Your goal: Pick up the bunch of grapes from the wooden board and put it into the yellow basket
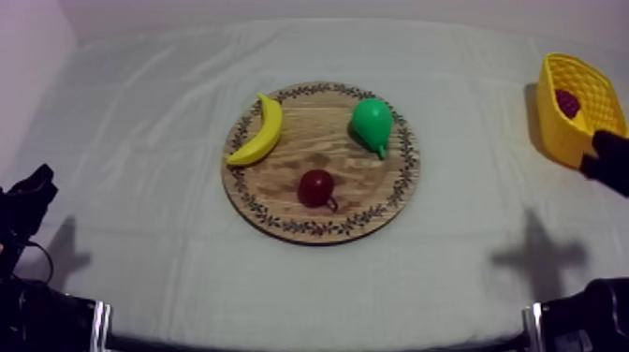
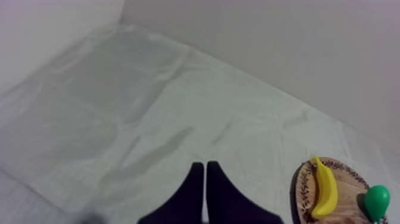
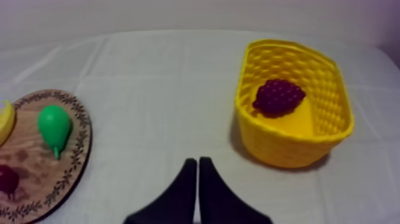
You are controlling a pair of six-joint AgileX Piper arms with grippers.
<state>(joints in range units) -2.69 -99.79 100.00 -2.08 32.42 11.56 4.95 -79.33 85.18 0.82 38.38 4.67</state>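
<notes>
The bunch of grapes (image 3: 278,96) lies inside the yellow basket (image 3: 286,146) at the counter's far right, so the task looks done. The wooden board (image 1: 281,201) carries a banana (image 1: 259,131), a pear (image 1: 373,124) and a small red fruit (image 1: 316,187). The right gripper (image 3: 198,162) hangs near the basket, pressed into a narrow wedge and holding nothing. The left gripper (image 2: 205,167), at the left, is likewise closed and empty. The grapes are probably light, stiff and knobbly, best held across the cluster's broad middle.
</notes>
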